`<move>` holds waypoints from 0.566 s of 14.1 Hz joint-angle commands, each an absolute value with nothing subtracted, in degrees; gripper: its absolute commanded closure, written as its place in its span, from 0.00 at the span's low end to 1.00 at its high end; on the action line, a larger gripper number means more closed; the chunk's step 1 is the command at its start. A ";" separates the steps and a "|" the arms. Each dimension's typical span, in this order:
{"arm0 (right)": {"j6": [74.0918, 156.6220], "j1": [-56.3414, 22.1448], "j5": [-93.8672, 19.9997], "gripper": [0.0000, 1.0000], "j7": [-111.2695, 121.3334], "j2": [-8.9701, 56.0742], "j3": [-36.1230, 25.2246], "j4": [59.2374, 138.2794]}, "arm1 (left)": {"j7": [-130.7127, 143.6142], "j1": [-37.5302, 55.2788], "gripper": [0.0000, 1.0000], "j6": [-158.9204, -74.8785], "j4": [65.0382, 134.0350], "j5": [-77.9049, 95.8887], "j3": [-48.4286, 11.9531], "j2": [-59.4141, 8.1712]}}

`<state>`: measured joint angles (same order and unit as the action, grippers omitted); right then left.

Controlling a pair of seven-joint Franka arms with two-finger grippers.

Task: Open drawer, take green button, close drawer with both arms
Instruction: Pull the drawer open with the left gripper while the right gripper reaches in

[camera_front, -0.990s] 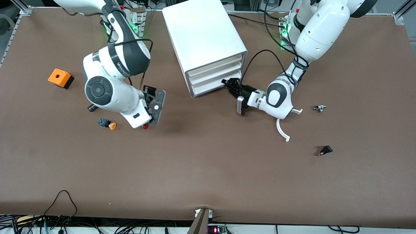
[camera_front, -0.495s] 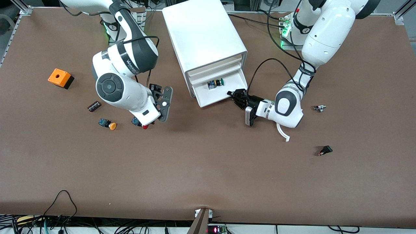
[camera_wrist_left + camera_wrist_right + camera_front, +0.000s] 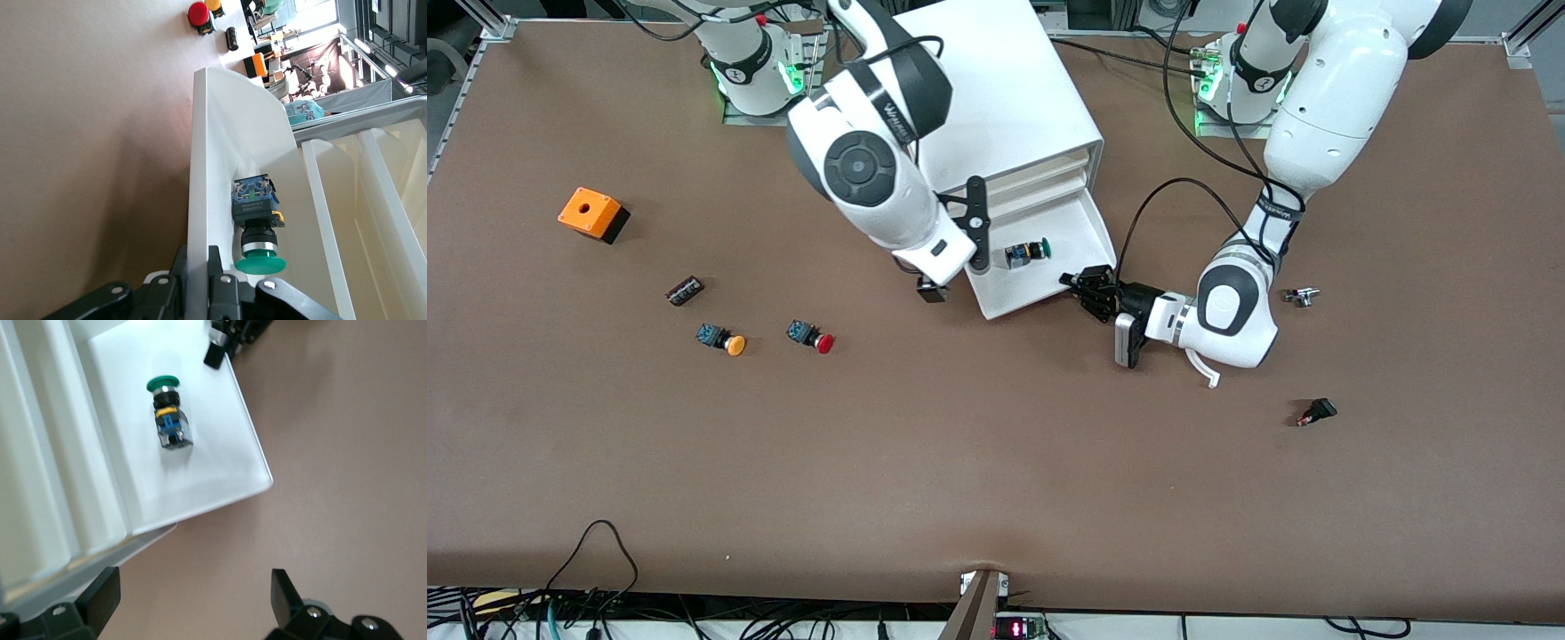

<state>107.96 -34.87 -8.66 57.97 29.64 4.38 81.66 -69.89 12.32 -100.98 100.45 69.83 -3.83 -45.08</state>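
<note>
The white cabinet [image 3: 978,89] stands at the table's back middle. Its lowest drawer [image 3: 1069,233] is pulled out. The green-capped button [image 3: 1027,252] lies on its side on the drawer floor [image 3: 220,440]. My left gripper [image 3: 1074,286] is shut on the drawer's front wall [image 3: 200,167], at the corner toward the left arm's end; the button [image 3: 257,223] lies just inside that wall. My right gripper [image 3: 935,286] hangs open over the drawer's corner toward the right arm's end. Bare table shows between its fingers [image 3: 287,593], and the button [image 3: 168,413] lies ahead of them.
A red-capped button [image 3: 811,337], an orange-capped button [image 3: 720,339], a small dark part [image 3: 683,291] and an orange box [image 3: 590,213] lie toward the right arm's end. A metal part [image 3: 1301,296], a black part [image 3: 1316,412] and a white curved piece [image 3: 1200,364] lie toward the left arm's end.
The left gripper has pulled the drawer out toward the front camera, uncovering the button. The right arm has swung from over the red-capped button to the drawer's corner.
</note>
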 commanded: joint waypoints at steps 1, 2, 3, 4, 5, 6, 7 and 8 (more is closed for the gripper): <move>111.95 -36.47 -8.52 0.00 59.68 33.04 4.22 79.89 | -70.58 12.48 1.00 -102.92 96.95 69.96 -2.90 -46.93; 113.28 -37.08 -8.44 0.00 59.76 33.83 4.22 79.89 | -70.58 12.48 1.00 -102.92 96.33 69.96 -2.12 -46.85; 114.68 -37.61 -8.52 0.00 59.77 34.45 4.22 79.89 | -70.66 12.57 1.00 -102.92 95.37 69.35 -1.50 -46.85; 116.35 -38.49 -8.53 0.00 59.77 35.06 4.22 79.89 | -70.58 12.48 1.00 -102.83 94.23 68.21 -1.41 -46.85; 118.11 -39.71 -8.44 0.00 59.59 35.59 4.22 79.89 | -70.58 12.48 1.00 -102.75 93.87 67.94 -1.41 -46.85; 119.52 -40.60 -8.44 0.00 59.50 36.03 4.22 79.81 | -70.66 12.48 1.00 -102.74 93.95 67.94 -1.41 -46.85; 120.84 -41.30 -8.44 0.00 59.50 36.64 4.22 79.89 | -70.66 12.48 0.93 -102.74 94.04 67.94 -1.41 -46.85; 121.89 -42.00 -8.44 0.00 59.41 37.09 4.22 79.81 | -70.66 12.39 0.51 -102.74 94.13 67.94 -1.41 -46.85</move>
<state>120.42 -40.52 -8.66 59.01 35.58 4.45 81.56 -69.78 12.09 -100.78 96.42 68.36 -1.76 -45.33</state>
